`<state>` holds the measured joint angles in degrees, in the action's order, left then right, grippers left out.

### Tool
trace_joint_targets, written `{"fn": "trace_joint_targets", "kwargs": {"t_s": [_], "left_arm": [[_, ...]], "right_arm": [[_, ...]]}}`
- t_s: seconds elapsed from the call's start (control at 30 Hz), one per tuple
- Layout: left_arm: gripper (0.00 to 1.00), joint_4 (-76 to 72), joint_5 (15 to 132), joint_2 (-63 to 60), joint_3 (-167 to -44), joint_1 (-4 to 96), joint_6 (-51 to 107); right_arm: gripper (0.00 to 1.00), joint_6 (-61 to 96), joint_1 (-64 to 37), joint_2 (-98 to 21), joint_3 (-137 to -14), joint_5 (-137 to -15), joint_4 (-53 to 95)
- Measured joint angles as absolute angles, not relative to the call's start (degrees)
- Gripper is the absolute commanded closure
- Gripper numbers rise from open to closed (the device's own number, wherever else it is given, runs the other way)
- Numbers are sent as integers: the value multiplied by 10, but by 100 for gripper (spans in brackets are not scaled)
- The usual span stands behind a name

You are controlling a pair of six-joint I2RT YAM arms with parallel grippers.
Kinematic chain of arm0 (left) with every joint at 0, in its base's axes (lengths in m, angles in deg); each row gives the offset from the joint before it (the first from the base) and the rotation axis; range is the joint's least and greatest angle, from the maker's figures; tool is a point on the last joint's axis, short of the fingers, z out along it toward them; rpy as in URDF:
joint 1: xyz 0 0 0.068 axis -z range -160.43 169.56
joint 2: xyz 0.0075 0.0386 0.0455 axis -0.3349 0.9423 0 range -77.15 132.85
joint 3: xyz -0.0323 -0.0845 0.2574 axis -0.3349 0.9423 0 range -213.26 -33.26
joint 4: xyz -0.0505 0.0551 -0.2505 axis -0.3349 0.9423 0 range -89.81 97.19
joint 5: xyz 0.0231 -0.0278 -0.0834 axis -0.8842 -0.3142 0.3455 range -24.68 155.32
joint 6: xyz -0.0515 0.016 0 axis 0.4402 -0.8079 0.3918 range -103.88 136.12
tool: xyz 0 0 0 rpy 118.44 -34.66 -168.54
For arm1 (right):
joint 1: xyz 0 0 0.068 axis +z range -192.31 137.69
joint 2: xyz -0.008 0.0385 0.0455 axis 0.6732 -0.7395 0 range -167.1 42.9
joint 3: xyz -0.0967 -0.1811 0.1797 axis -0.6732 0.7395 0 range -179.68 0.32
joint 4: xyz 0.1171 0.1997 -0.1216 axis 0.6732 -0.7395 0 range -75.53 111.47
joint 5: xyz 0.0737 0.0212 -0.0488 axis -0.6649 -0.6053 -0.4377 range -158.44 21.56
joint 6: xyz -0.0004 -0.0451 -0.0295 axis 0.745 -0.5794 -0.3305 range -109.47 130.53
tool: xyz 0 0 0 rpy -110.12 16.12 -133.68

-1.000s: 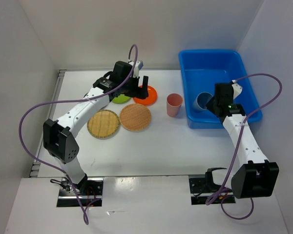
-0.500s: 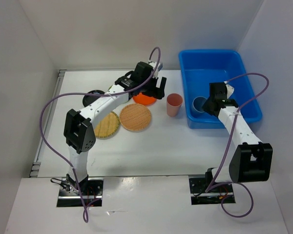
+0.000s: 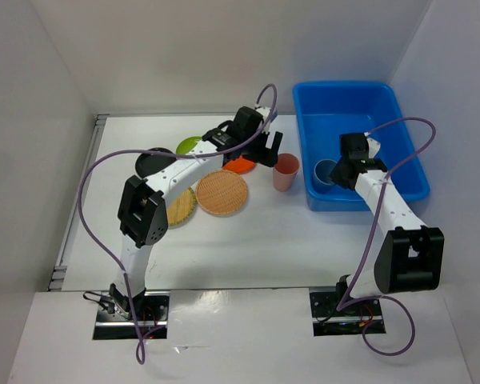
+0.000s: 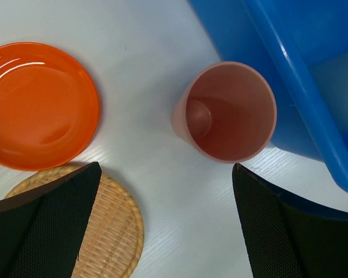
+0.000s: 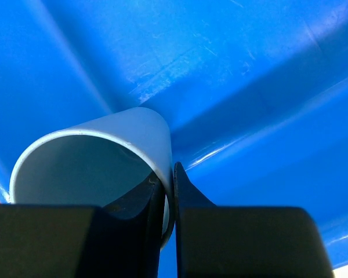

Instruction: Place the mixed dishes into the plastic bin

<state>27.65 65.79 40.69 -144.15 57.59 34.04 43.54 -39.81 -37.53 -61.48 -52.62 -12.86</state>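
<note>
- In the last 1 second the left gripper (image 3: 268,152) has travelled to the right, from above the plates to a place over the pink plastic cup (image 3: 286,171).
- This uncovered the small lime green round plate (image 3: 189,146) and the small black round plate (image 3: 154,158) at the far left of the white table (image 3: 248,240).
- The right gripper (image 3: 348,164) has moved only a little. It stays low in the near left corner of the large bright blue rectangular plastic bin (image 3: 348,85).
- I judge that 1 dish is almost delivered and the pink cup is the next to be taken.
- 6 dishes are outside the bin: the pink cup, 3 plates including the small orange round plate (image 4: 40,104), and 2 tan woven round trays (image 3: 222,192).
- In the left wrist view the left gripper (image 4: 165,168) has its fingers wide apart and holds nothing. The pink cup (image 4: 226,113) stands upright, just beside the bin wall (image 4: 290,75).
- The right gripper (image 5: 165,174) is clamped on the wall of the pale blue plastic cup (image 5: 104,150), 1 finger inside and 1 outside. This cup is inside the bin (image 5: 220,69).
</note>
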Motion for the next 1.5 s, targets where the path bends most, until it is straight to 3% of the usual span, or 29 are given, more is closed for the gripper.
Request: {"fn": "trace_joint_targets", "kwargs": {"t_s": [0.17, 0.23, 0.47, 0.5, 0.6, 0.63, 0.73, 0.97, 1.23, 1.37, 1.47, 1.5], "left_arm": [[0, 272, 647, 431, -1456, 591, 341], [0, 271, 645, 438, -1464, 594, 341], [0, 268, 636, 469, -1502, 595, 343], [0, 268, 635, 473, -1506, 595, 343], [0, 273, 630, 495, -1531, 596, 343], [0, 273, 628, 502, -1537, 597, 343], [0, 278, 623, 512, -1539, 601, 343], [5, 291, 612, 517, -1545, 605, 343], [20, 309, 581, 559, -1609, 613, 344], [35, 326, 565, 587, -1631, 620, 344], [67, 339, 561, 600, -1634, 623, 345], [83, 344, 561, 601, -1634, 624, 346]], "right_arm": [[85, 434, -398, -378, -616, -523, -129], [91, 433, -398, -382, -616, -520, -129], [91, 434, -399, -408, -617, -509, -128], [87, 434, -398, -413, -618, -509, -128], [59, 437, -399, -422, -618, -510, -127], [44, 437, -399, -423, -618, -512, -126], [30, 437, -399, -423, -620, -513, -123], [24, 437, -399, -385, -634, -513, -131], [22, 435, -399, -265, -688, -514, -146], [22, 429, -399, -225, -698, -535, -148], [23, 423, -398, -218, -698, -555, -148], [23, 423, -398, -219, -698, -559, -148]]}}
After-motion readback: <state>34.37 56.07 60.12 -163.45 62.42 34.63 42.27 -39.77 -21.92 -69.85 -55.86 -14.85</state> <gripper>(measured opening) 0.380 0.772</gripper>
